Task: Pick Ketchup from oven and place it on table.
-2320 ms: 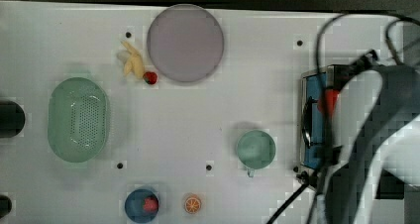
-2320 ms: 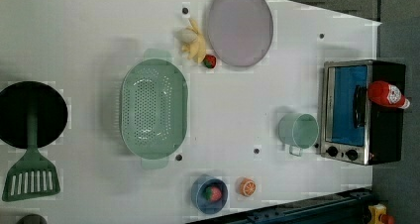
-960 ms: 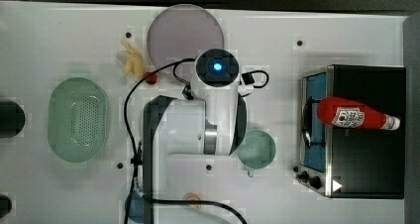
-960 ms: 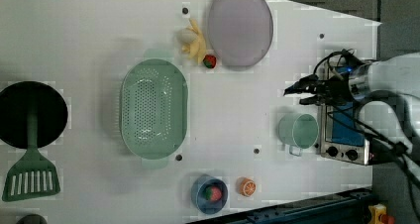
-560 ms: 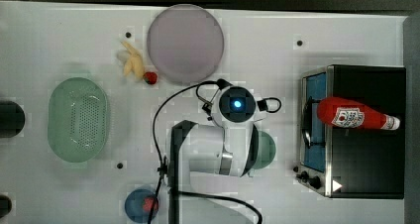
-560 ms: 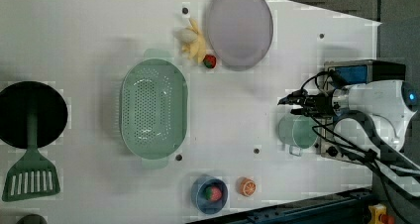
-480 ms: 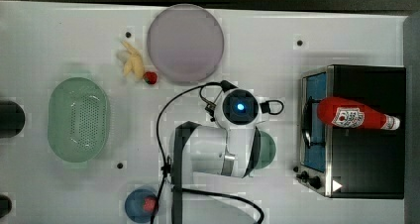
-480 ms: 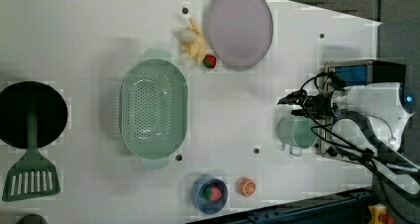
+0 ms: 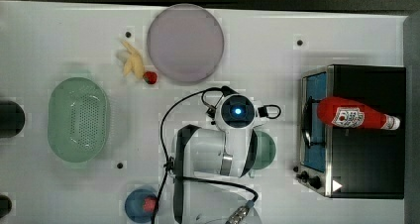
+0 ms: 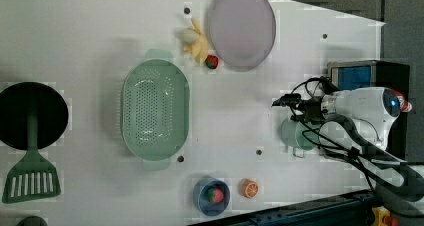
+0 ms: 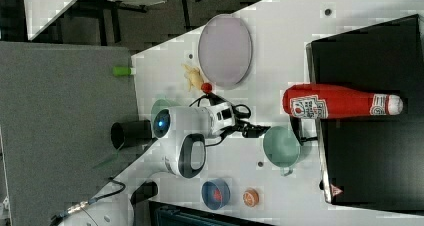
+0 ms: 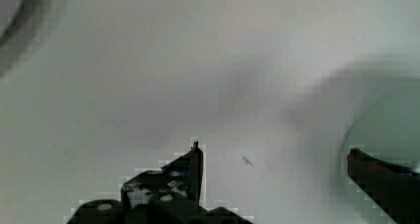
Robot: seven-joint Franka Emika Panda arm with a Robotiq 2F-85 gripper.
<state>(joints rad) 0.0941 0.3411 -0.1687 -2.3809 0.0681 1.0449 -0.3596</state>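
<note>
The Ketchup (image 9: 346, 114) is a red bottle with a white cap, lying on its side on the black top of the oven (image 9: 371, 154), cap toward the top view's right. It also lies there in the right view as the Ketchup (image 11: 330, 102) on the oven (image 11: 370, 161). My gripper (image 12: 275, 152) is open with nothing between its fingers, hovering over the white table (image 9: 297, 75). In the left view the gripper (image 10: 282, 102) sits beside a green cup (image 10: 295, 133), to the left of the oven (image 10: 360, 73).
The green cup (image 9: 266, 149) stands just in front of the oven door. A purple plate (image 9: 184, 43), banana (image 9: 131, 60) and strawberry (image 9: 150, 77) lie farther off. A green colander (image 9: 78, 119), blue bowl (image 9: 141, 204), orange slice (image 10: 249, 188) and spatula (image 10: 32, 181) share the table.
My wrist has moved down and toward the top view's left, from high over the oven to beside the green cup. The Ketchup has stayed still on the oven.
</note>
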